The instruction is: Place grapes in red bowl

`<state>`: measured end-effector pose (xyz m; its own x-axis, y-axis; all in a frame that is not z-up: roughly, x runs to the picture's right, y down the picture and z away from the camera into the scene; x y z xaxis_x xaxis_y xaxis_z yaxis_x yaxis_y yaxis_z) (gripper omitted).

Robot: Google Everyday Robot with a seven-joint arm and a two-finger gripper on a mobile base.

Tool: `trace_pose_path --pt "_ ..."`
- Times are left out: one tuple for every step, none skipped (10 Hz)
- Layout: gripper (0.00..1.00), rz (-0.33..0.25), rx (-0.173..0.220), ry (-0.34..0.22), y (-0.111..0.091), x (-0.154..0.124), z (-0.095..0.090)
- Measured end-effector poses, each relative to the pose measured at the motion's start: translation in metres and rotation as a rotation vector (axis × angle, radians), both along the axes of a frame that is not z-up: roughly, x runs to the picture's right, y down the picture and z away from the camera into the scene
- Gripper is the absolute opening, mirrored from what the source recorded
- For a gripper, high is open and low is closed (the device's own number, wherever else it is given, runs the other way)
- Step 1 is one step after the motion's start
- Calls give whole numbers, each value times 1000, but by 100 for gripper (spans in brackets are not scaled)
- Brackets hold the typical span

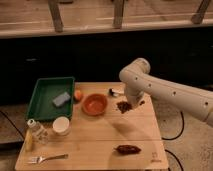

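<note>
Things lie all over the wooden bench (100,135). On the left side sits a green tray (41,107) with a grey sponge (62,99) inside it. A small orange fruit (78,94) lies just beside the tray's right wall. The red bowl (94,105) sits just to the right of that fruit.

A white arm (170,95) comes in from the right and bends down over the back part of the bench. At its end is the gripper (126,104). Its jaws are closed on the grapes (122,107) — a small, dark, bumpy bunch. The grapes are up off the bench, just to the right of the red bowl and not over it. Their shadow falls on the wood below. Only bare wood lies between the grapes and the bowl's rim.

A small shiny thing (115,92) lies just behind the gripper, near the back edge — I cannot tell what it is.

Closer to the front, a white cup (61,125) stands by the tray's front corner, with a little bottle (34,127) to its left. A fork (47,158) lies by the front edge on the left. A long dark red thing (128,149) lies by the front edge, right of the middle.

The right edge of the bench is near the gripper. The middle of the bench, between the cup and the long red thing, is open wood.
</note>
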<state>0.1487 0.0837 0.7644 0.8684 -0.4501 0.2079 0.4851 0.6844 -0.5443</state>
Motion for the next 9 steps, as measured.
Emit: trace_pose_path --pt "3 -5 0 -4 -3 -3 0" --pt "3 -12 3 -11 -8 -9 1" --pt "3 -20 4 -16 -11 -14 2" --pt "3 -29 5 -22 -13 -21 4" --pt "3 -45 8 -39 -17 -39 7" --pt "3 -55 9 -46 -21 -45 9" --pt "3 -62 11 -50 -23 -47 11" --pt "3 -77 12 -63 -26 -54 13" --pt "3 -93 10 -76 -28 -63 17"
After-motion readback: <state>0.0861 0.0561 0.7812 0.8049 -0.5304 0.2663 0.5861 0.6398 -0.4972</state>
